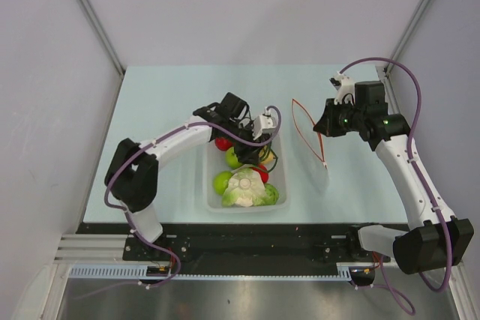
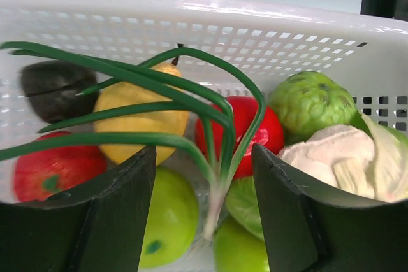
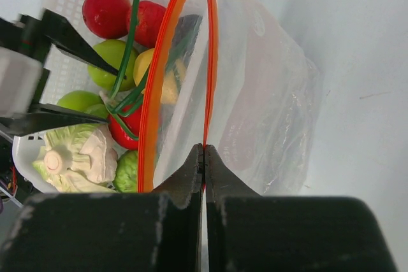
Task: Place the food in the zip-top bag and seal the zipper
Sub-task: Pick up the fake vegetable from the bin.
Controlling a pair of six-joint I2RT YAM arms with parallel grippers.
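Pale table (image 1: 150, 110): left end effector (image 2: 204, 154) wide astride green onions (image 2: 127, 81) in basket (image 2: 255, 36); right end effector (image 3: 204, 151) clamps zipper (image 3: 211, 62) (mouth gaping).

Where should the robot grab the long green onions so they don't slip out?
Probably the pale stalk of the green onions, where the leaves join. The leaves are thin and arch apart, so they would likely bend away. Come from above with the open left gripper, one finger each side of the stalk.
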